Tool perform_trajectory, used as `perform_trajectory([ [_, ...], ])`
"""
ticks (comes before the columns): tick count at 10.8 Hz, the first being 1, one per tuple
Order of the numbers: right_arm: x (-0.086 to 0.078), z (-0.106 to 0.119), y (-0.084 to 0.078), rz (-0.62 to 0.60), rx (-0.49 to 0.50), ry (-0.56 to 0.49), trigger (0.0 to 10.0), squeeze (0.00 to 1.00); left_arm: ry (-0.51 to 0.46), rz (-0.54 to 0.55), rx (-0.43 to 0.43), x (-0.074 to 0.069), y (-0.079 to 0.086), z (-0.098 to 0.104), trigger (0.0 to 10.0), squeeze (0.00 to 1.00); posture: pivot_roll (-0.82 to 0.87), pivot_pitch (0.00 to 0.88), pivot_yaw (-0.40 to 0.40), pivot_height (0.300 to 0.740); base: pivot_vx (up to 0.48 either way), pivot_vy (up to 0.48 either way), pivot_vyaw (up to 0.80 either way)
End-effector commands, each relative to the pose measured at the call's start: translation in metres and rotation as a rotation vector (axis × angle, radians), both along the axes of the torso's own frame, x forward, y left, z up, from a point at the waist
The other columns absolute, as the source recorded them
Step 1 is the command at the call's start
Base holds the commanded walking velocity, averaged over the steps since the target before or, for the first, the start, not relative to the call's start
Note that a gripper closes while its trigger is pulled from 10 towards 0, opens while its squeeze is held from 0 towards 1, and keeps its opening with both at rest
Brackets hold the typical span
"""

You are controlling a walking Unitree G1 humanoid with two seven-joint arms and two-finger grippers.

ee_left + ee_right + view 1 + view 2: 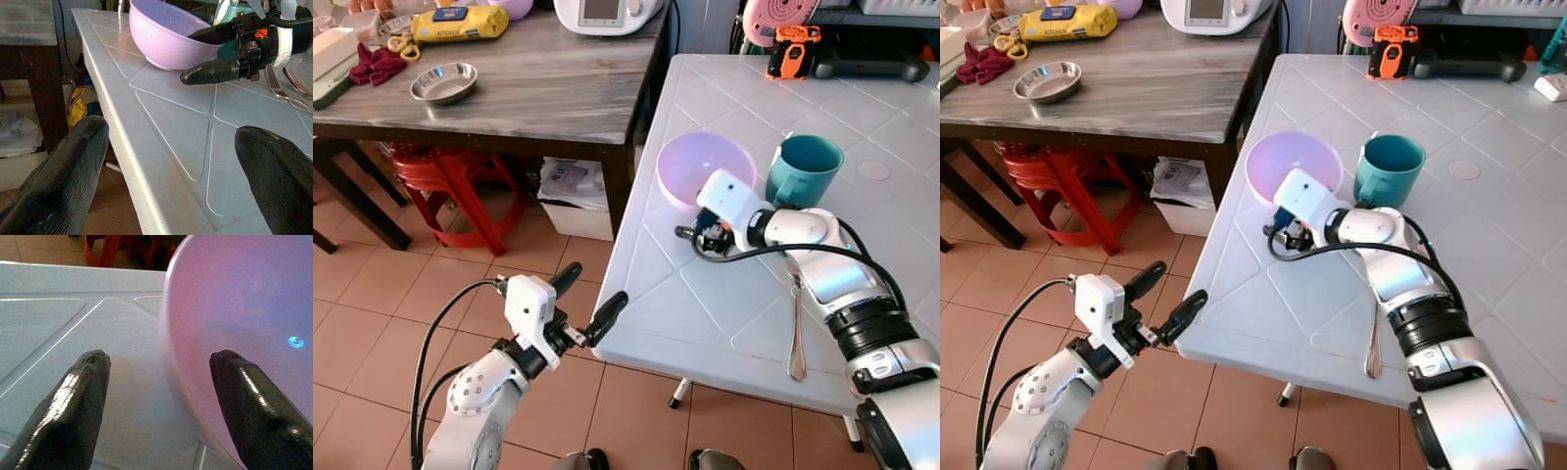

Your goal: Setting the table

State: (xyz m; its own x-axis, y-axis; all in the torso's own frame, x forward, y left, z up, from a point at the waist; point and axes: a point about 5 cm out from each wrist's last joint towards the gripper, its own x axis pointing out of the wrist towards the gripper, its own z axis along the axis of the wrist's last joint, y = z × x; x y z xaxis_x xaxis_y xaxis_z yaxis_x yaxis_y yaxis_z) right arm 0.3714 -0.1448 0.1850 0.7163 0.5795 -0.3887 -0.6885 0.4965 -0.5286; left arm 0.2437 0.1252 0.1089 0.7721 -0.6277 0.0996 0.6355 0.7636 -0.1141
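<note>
While the right gripper (215,54) straddles its near rim with fingers spread, the pink bowl (703,168) beside the teal mug (803,169) looks light, stiff, slippery plastic — pinch that rim.

A white table (705,294) carries a pink bowl (690,164), with a teal mug (803,168) beside the bowl and a fork (797,338) nearer the table's front edge.

Glossy plastic bowl (703,168), smooth white plastic table (705,294) — shiny metal fork (797,333)
</note>
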Motion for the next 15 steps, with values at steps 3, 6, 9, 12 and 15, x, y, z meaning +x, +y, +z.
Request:
perform_trajectory([
  [3,0.002,0.003,-0.001,0.030,-0.042,-0.008,0.0,0.00,0.002,-0.015,0.005,-0.002,0.000,0.003,10.0,0.00,-0.06,0.171,0.112,0.740,0.000,0.000,0.00],
  [6,0.003,0.002,-0.007,0.028,-0.058,-0.020,0.0,0.00,-0.025,-0.081,-0.042,-0.005,-0.005,0.009,10.0,0.00,-0.06,0.165,0.112,0.740,0.000,0.000,0.00],
  [9,0.006,0.006,-0.010,0.021,-0.062,-0.041,0.0,0.00,-0.038,-0.077,-0.024,-0.003,-0.004,0.008,10.0,0.00,-0.06,0.155,0.115,0.740,0.000,0.000,0.00],
  [12,0.007,0.006,-0.012,0.018,-0.073,-0.054,0.0,0.00,-0.039,-0.069,-0.020,-0.002,-0.005,0.007,10.0,0.00,-0.06,0.148,0.111,0.740,0.000,0.000,0.00],
  [15,0.007,0.011,-0.010,0.007,-0.038,-0.114,0.0,0.00,-0.044,-0.055,-0.017,0.001,-0.008,0.003,10.0,0.00,-0.05,0.120,0.087,0.740,0.000,0.000,0.00],
])
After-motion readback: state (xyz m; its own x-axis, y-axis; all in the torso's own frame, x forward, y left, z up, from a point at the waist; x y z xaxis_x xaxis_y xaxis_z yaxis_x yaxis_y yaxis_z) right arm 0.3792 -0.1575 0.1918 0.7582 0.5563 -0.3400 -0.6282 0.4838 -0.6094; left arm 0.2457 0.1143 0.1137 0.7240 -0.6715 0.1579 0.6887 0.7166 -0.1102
